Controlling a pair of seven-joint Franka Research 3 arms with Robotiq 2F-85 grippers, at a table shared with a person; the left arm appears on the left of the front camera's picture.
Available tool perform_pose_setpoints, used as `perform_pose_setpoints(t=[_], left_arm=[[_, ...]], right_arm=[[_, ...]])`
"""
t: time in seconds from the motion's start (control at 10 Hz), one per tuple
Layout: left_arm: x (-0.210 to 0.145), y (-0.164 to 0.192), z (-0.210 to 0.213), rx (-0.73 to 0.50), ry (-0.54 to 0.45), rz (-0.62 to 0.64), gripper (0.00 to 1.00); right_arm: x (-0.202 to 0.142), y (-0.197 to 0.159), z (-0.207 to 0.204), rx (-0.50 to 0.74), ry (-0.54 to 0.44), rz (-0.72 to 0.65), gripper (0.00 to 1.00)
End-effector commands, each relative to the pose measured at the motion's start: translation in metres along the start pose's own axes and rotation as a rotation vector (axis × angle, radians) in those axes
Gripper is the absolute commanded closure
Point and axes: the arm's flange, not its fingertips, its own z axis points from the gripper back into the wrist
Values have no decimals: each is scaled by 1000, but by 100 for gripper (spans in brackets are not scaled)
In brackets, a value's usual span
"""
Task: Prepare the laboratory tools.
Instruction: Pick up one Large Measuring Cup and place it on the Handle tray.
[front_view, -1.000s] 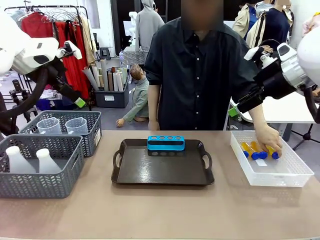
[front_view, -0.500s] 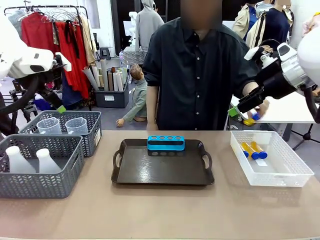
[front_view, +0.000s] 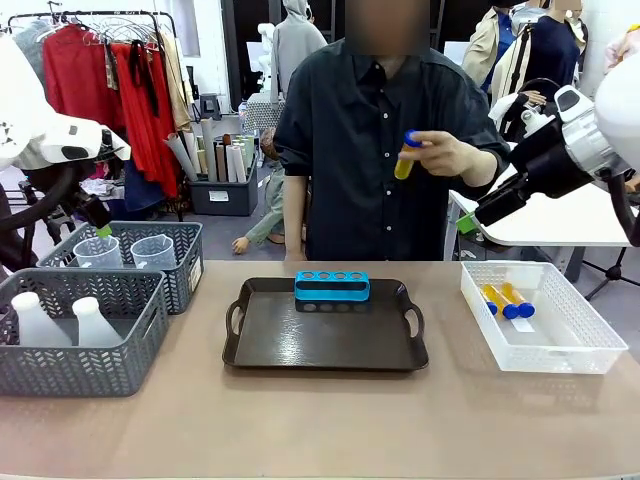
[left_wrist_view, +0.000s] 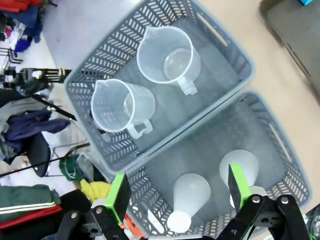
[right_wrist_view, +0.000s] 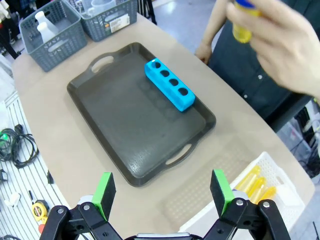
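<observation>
A person's hand (front_view: 452, 155) holds a blue-capped amber tube (front_view: 405, 154) at chest height, also seen in the right wrist view as the tube (right_wrist_view: 242, 22). Three more tubes (front_view: 508, 300) lie in the white basket (front_view: 590, 345). The blue rack (front_view: 332, 286) stands at the far end of the dark tray (front_view: 325, 340). Two clear beakers (left_wrist_view: 167, 57) and two white flasks (left_wrist_view: 187, 195) sit in the grey baskets (front_view: 150, 300). My left gripper (left_wrist_view: 178, 192) hangs open above the flasks. My right gripper (right_wrist_view: 162, 191) is open, high over the table between the tray and the white basket.
The grey baskets fill the table's left side and the white basket the right. The tray (right_wrist_view: 130, 125) lies in the middle. Bare tabletop (front_view: 320, 420) runs along the front edge. A clothes rack (front_view: 110, 80) stands behind on the left.
The person's hand has lifted one tube out of the white basket up to chest height. My left arm has swung left and down over the grey baskets. The right arm has held still.
</observation>
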Motion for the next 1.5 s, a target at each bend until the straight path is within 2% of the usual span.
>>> perform_pose_setpoints(t=[0.0, 0.2, 0.3, 0.6, 0.7, 1.0, 1.4], left_arm=[[-1, 0, 5, 7, -13, -14, 0], [1, -1, 1, 1, -2, -2, 0], [6, 12, -12, -31, 51, 72, 0], [14, 46, -49, -81, 119, 154, 0], [14, 56, -59, -76, 134, 217, 0], [10, 77, -93, -114, 164, 343, 0], [0, 92, -130, -117, 221, 448, 0]], right_arm=[[1, -1, 0, 19, -17, -4, 0], [1, -1, 0, 19, -17, -4, 0], [1, -1, 0, 19, -17, -4, 0], [1, -1, 0, 19, -17, -4, 0], [1, -1, 0, 19, -17, -4, 0], [1, -1, 0, 19, -17, -4, 0], [1, -1, 0, 19, -17, -4, 0]])
